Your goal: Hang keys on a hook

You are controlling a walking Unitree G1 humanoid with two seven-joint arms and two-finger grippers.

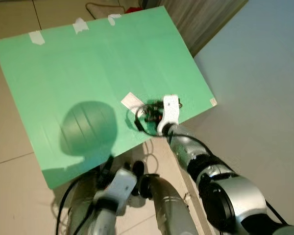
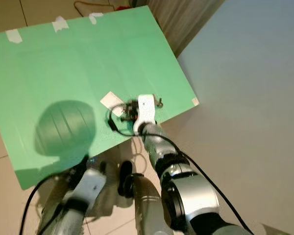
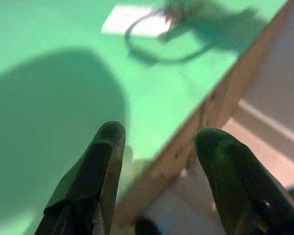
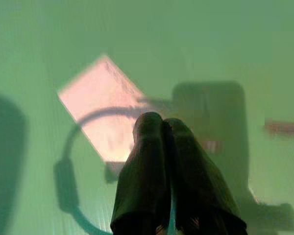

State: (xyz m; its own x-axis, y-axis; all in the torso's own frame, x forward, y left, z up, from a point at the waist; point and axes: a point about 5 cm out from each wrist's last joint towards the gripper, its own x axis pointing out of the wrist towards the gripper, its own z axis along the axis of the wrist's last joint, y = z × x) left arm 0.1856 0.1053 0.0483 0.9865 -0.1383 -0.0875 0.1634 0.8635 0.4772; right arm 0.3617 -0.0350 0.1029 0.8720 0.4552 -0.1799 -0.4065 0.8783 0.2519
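Observation:
A green board (image 1: 88, 63) fills the space in front of me, with a small white patch (image 1: 131, 101) stuck near its lower right part. My right gripper (image 1: 148, 115) hovers over the board just beside that patch (image 4: 103, 103). Its black fingers (image 4: 147, 142) are pressed together, and I cannot make out any keys between them. A small dark peg-like thing (image 1: 179, 104) sticks out of the board just right of the white wrist piece; it appears blurred (image 4: 283, 127) in the right wrist view. My left gripper (image 3: 159, 142) is open and empty, low by the board's wooden lower edge (image 3: 186, 147).
Three strips of tape (image 1: 80, 24) hold the board's top edge. A grey wall (image 1: 264, 73) runs along the right, with a wood-grained panel above it. Tiled floor (image 1: 10, 142) lies to the left. A round shadow (image 1: 88, 127) falls on the board.

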